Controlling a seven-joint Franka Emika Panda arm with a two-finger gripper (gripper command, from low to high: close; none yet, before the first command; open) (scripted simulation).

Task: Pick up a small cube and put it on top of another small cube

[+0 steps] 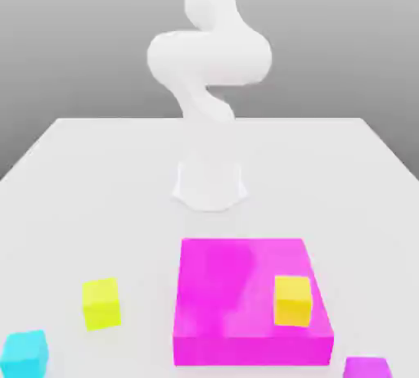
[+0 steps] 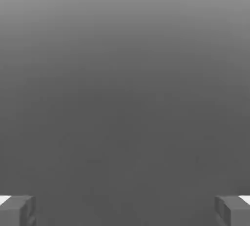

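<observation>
The small cube (image 1: 101,303), lemon-yellow with a greenish tint, rests on the white table toward the exterior view's left, near the front. An orange-yellow cube (image 1: 292,299) sits on top of a large flat magenta block (image 1: 237,286). A cyan cube (image 1: 24,353) lies at the front left corner. In the hand view my gripper (image 2: 125,210) is open, its grey fingertips (image 2: 17,210) far apart with nothing between them, and plain grey lies ahead of it. The white arm (image 1: 209,57) rises from its base and leaves the exterior view at the top.
A small magenta cube (image 1: 367,366) sits at the front edge on the exterior view's right. The arm's base (image 1: 210,186) stands mid-table behind the magenta block. The white table (image 1: 98,188) spreads wide to both sides of the base.
</observation>
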